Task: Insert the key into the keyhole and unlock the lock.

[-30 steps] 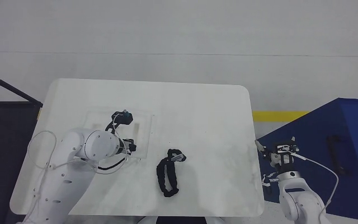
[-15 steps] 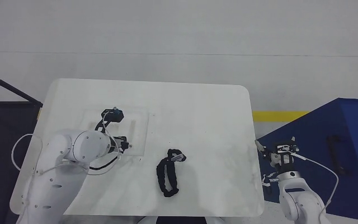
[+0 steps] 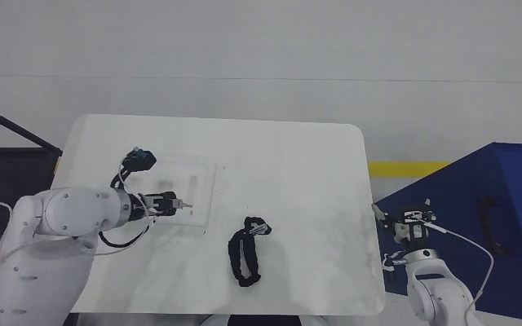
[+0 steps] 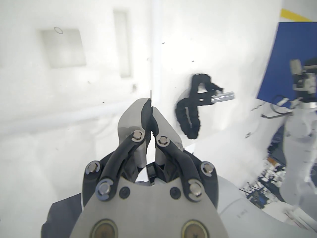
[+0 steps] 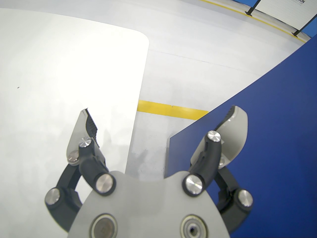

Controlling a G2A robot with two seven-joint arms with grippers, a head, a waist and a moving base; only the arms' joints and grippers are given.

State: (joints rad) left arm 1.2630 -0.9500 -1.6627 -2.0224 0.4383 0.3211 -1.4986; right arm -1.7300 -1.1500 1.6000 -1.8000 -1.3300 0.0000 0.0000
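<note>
My left gripper [image 4: 148, 106] is pinched tight on the key [image 4: 150, 94], whose thin tip pokes out ahead. The lock [image 4: 188, 122] lies to my right and slightly nearer, long axis near-to-far, with its silver barrel [image 4: 224, 96] at the far end pointing right. My right gripper [image 5: 159, 115], spread wide, hangs well off past the table [image 5: 74, 50].

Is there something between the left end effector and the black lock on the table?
Nothing visible blocks it. The left end effector, shut on the thin key, is above the white tray; the lock lies on bare table beyond the tray's edge, its silver end uncovered.
</note>
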